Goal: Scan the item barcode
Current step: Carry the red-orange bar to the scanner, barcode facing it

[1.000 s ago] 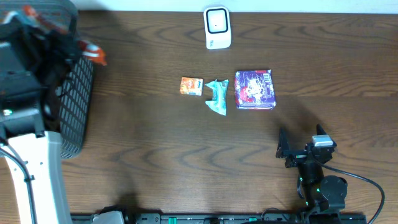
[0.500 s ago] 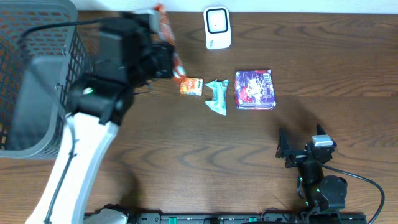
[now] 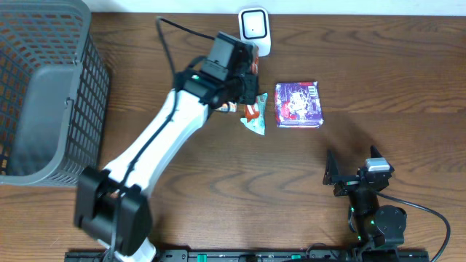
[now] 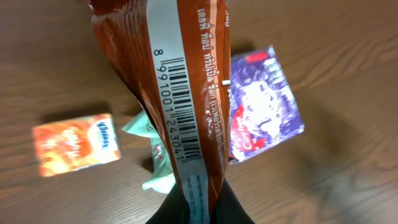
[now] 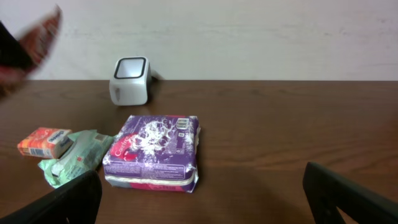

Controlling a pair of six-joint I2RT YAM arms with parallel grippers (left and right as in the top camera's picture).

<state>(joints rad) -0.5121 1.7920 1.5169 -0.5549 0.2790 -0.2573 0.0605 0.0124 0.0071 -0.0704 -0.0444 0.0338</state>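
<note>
Clamping the snack packet [image 4: 180, 74] by 1 end, the left fingers [image 4: 235, 213] are holding its lengthwise barcode [image 4: 181, 106] near the scanner [image 3: 254, 31]; the right fingers [image 5: 348, 196] are idling wide open, well apart.

The scanner [image 3: 255, 32] stands at 12 o'clock on the table [image 3: 218, 196], the basket [image 3: 98, 87] at 9. The flat pack [image 3: 298, 105] lies at 5 o'clock of the scanner, the pouch [image 3: 256, 125] just beside it at 9, the small box [image 4: 76, 144] beyond. The snack packet [image 4: 180, 81] hangs over the pouch.

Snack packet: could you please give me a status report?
Left gripper shut on snack packet, barcode showing. Right gripper open, parked. Scanner close by, nothing between.
</note>
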